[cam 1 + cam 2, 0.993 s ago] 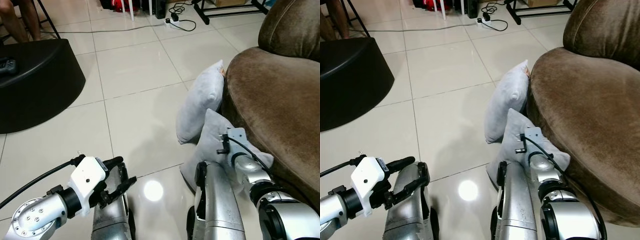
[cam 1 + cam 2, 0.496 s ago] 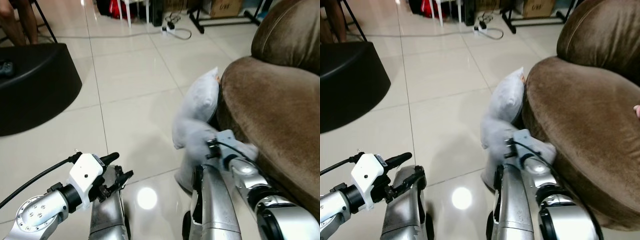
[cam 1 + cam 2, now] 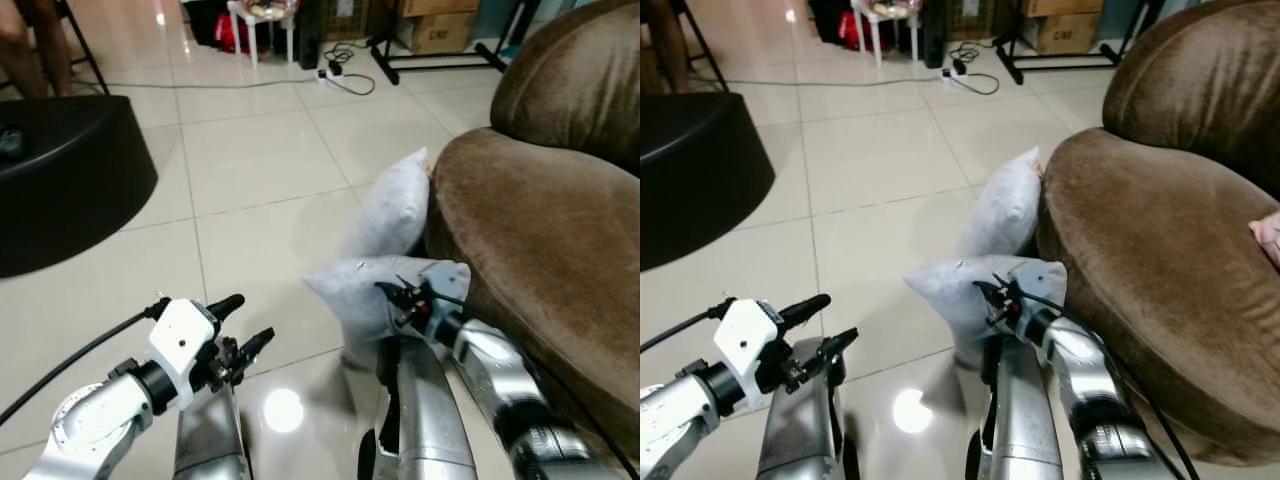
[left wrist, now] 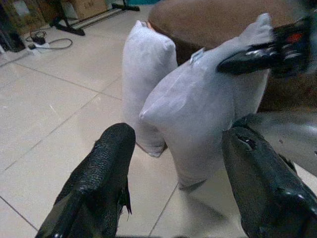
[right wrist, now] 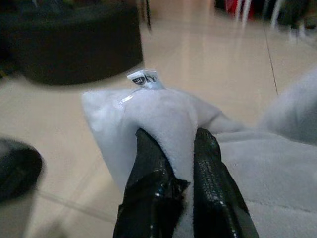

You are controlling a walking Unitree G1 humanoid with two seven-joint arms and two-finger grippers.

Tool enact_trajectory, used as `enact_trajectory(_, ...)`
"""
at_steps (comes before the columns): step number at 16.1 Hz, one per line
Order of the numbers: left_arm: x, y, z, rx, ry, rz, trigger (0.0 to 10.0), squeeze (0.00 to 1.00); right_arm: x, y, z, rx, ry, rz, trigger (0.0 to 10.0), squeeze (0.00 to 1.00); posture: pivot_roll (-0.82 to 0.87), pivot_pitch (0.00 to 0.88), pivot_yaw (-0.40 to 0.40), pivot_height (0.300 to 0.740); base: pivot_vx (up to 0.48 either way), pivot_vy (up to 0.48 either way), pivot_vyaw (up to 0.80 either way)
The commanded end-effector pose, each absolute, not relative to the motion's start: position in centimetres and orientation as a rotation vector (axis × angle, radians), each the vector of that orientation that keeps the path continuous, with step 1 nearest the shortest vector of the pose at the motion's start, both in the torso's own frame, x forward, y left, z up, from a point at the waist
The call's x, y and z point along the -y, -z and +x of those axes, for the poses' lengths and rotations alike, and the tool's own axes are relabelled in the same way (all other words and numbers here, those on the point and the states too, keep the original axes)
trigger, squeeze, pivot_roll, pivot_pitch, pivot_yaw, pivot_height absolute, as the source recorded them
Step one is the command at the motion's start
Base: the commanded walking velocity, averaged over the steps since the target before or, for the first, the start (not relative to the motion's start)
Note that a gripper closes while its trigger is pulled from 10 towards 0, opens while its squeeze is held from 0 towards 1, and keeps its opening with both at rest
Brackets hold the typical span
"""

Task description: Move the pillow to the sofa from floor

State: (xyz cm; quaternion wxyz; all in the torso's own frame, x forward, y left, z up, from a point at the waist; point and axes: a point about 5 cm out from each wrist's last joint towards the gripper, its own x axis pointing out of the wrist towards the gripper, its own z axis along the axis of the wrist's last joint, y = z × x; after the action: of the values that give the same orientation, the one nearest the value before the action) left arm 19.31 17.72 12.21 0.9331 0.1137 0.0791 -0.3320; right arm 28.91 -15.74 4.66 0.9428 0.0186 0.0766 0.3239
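Now | right gripper (image 5: 181, 148) pinching soft grey pillow (image 3: 365, 295) | left gripper (image 4: 173, 173) spread wide

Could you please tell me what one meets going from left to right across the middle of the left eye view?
Black ottoman → bare floor tiles → grey pillow leaning against the sofa → brown sofa.

Soft cloth pillow (image 3: 365, 295); glossy floor (image 3: 260, 170)
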Motion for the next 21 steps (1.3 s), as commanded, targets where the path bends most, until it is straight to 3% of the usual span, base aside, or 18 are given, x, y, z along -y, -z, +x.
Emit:
enact_trajectory(1, -17.7, -12.0, 19.5, -0.157, 0.664, 0.241, 10.0, 0.00, 15.1, -8.7, 29.3, 0.016, -0.743, 0.060, 0.0, 0.00, 0.09, 0.000, -0.055, 0.453, 0.000, 0.000, 0.00)
enact_trajectory(5, -17.4, -12.2, 21.0, -0.104, 0.621, 0.243, 10.0, 0.00, 16.8, -15.2, 26.2, 0.163, -0.731, 0.171, 0.0, 0.00, 0.03, 0.000, -0.056, 0.453, 0.000, 0.000, 0.00)
enact_trajectory(6, -17.4, -12.3, 21.3, -0.094, 0.604, 0.243, 10.0, 0.00, 17.2, -16.1, 26.3, 0.194, -0.682, 0.172, 0.9, 0.00, 0.03, 0.000, -0.054, 0.453, 0.000, 0.000, 0.00)
enact_trajectory(7, -17.3, -12.6, 21.7, -0.070, 0.573, 0.236, 10.0, 0.00, 17.7, -17.5, 26.5, 0.219, -0.586, 0.181, 10.0, 0.00, 0.02, 0.000, -0.050, 0.453, 0.000, 0.000, 0.00)
enact_trajectory(11, -17.3, -14.1, 23.4, 0.028, 0.450, 0.216, 10.0, 0.00, 19.9, -23.4, 27.1, 0.339, -0.295, 0.257, 10.0, 0.00, 0.00, 0.000, -0.054, 0.453, 0.000, 0.000, 0.00)
enact_trajectory(13, -17.0, -14.1, 23.8, 0.025, 0.436, 0.247, 10.0, 0.00, 20.9, -24.9, 28.1, 0.383, -0.158, 0.271, 10.0, 0.00, 0.01, 0.000, -0.051, 0.478, 0.000, 0.000, 0.00)
enact_trajectory(17, -16.9, -13.9, 24.8, 0.034, 0.323, 0.294, 10.0, 0.00, 20.4, -20.6, 28.6, 0.149, 0.027, 0.259, 10.0, 0.00, 0.02, 0.000, -0.049, 0.513, 0.000, 0.000, 0.00)
enact_trajectory(21, -17.1, -14.9, 25.2, 0.069, 0.276, 0.305, 10.0, 0.00, 19.4, -19.3, 28.5, 0.114, 0.059, 0.267, 10.0, 0.00, 0.03, 0.000, -0.043, 0.548, 0.000, 0.000, 0.00)
